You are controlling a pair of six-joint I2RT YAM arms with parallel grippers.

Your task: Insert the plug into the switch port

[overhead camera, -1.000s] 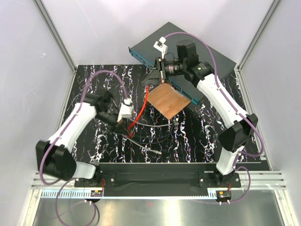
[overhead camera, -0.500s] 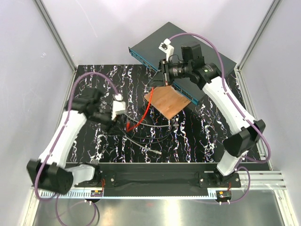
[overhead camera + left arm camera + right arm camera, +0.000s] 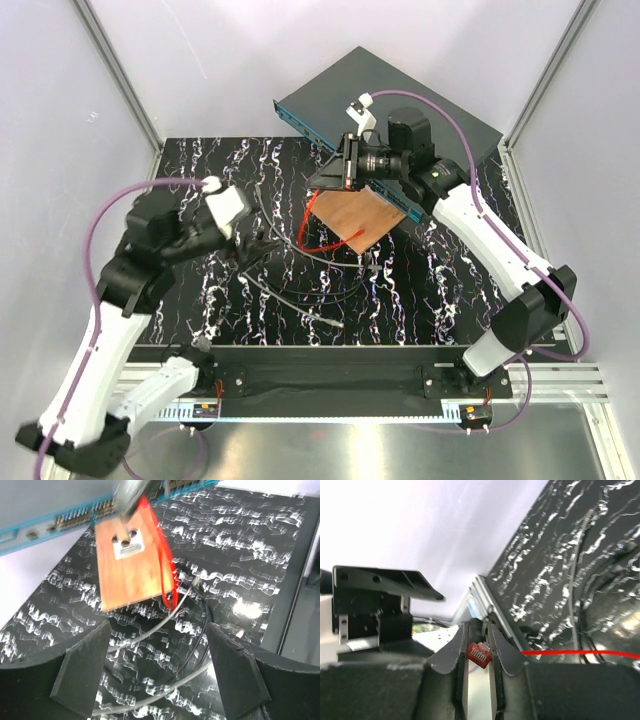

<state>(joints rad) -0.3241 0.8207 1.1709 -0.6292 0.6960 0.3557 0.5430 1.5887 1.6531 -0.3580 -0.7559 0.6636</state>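
Plug (image 3: pixel 479 655), red, sits clamped in right gripper (image 3: pixel 478 641) near switch (image 3: pixel 320 95).

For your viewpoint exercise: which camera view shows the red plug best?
The right wrist view: the red plug is close up, clamped in the right gripper. The top external view shows its red cable; the gripper hides the plug. The left wrist view shows the cable, its plug end blurred.
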